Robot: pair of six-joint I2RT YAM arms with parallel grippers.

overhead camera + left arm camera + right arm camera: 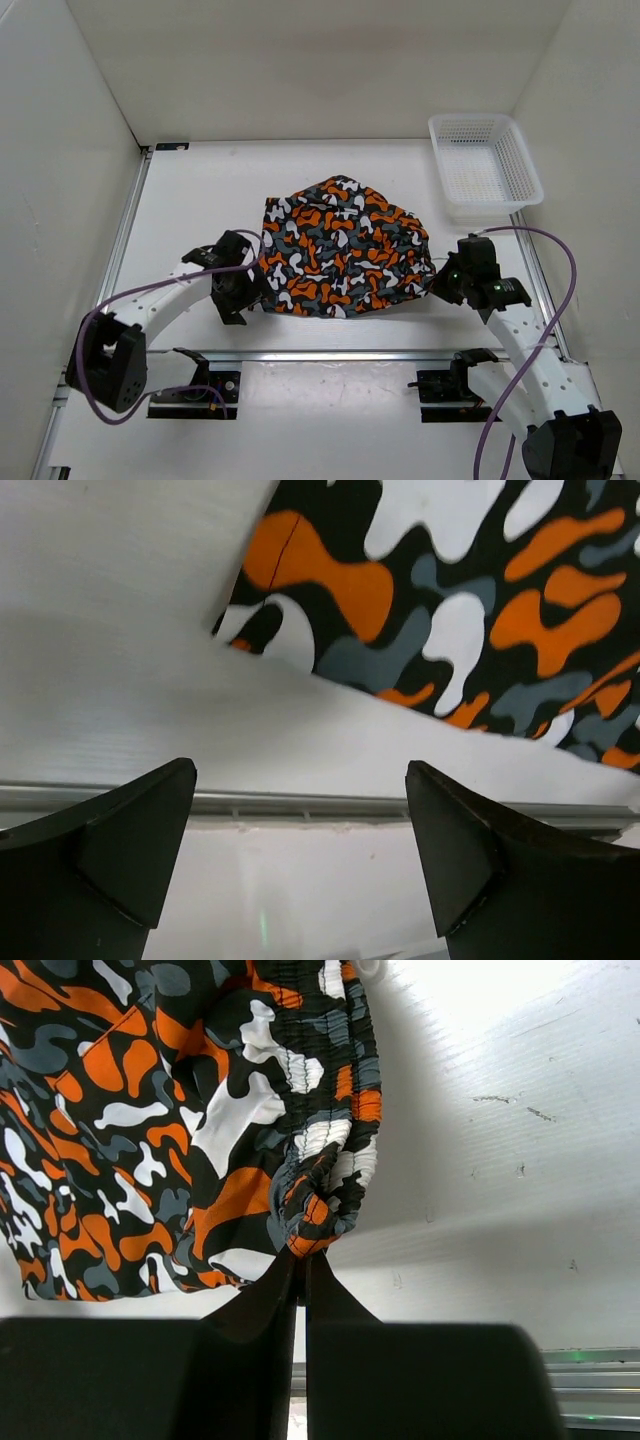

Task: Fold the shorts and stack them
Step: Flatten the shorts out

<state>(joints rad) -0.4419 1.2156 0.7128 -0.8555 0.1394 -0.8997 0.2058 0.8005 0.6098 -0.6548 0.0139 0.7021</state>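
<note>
Right gripper (302,1257) clamps the gathered waistband of the orange-black-grey-white camouflage fabric shorts (340,248), likely anchoring that side; left gripper (300,805) stands wide apart, empty, beside the cloth's edge

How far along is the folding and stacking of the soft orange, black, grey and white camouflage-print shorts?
Done: the soft camouflage-print shorts lie on the white table in a bunched, perhaps once-folded shape. In hand: the right gripper is shut on their gathered waistband edge; the left gripper is open beside their left edge, holding nothing. Left: a neat fold and the stacking; no stack is visible.
</note>
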